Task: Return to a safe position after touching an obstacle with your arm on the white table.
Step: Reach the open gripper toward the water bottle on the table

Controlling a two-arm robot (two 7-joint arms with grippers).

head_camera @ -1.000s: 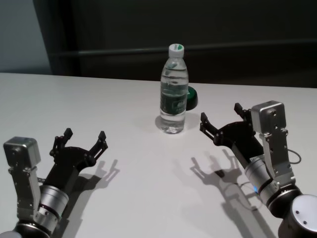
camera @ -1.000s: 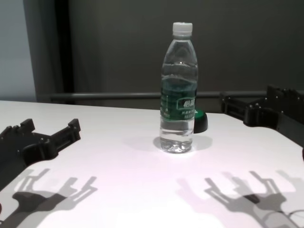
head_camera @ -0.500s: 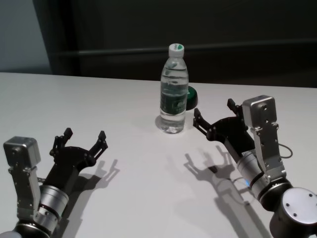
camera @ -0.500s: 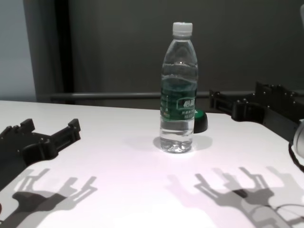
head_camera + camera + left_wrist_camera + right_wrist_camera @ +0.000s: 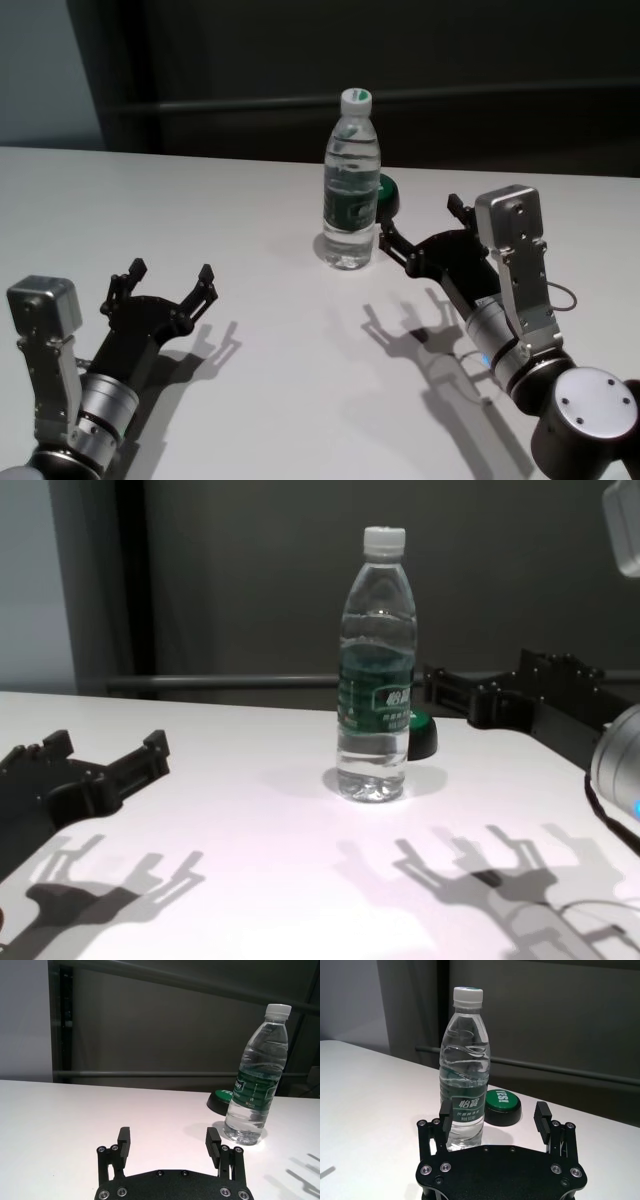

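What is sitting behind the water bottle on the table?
A small black dome with a green top sits just behind the water bottle, on the right tool's side. From the head view the bottle hides most of it.

bottle on table, dome behind, right end effector seemingly just beside.

From my chest view, the bottle hides most of the black dome, and whether my right gripper touches it, I cannot tell.
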